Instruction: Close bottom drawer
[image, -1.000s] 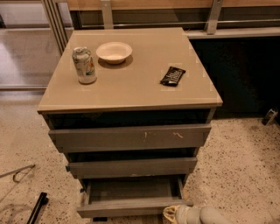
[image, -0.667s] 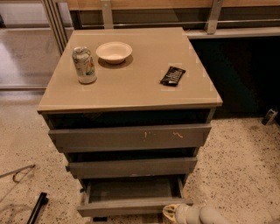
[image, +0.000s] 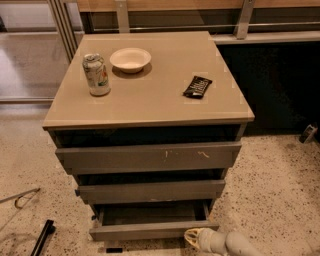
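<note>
The bottom drawer (image: 150, 229) is the lowest of three grey drawers in the cabinet. It stands pulled out a little, with its shallow box (image: 152, 213) showing above the plain front. My gripper (image: 196, 237) reaches in from the bottom right on a pale arm. Its tip is at the right end of the drawer front, touching or nearly touching it. The middle drawer (image: 150, 191) and the scratched top drawer (image: 147, 156) are above it.
On the cabinet top (image: 150, 100) stand a drinks can (image: 96, 74), a white bowl (image: 130, 59) and a dark snack packet (image: 197, 86). A black object (image: 42, 237) and a cable (image: 20, 197) lie on the speckled floor at the left. A dark wall runs behind at the right.
</note>
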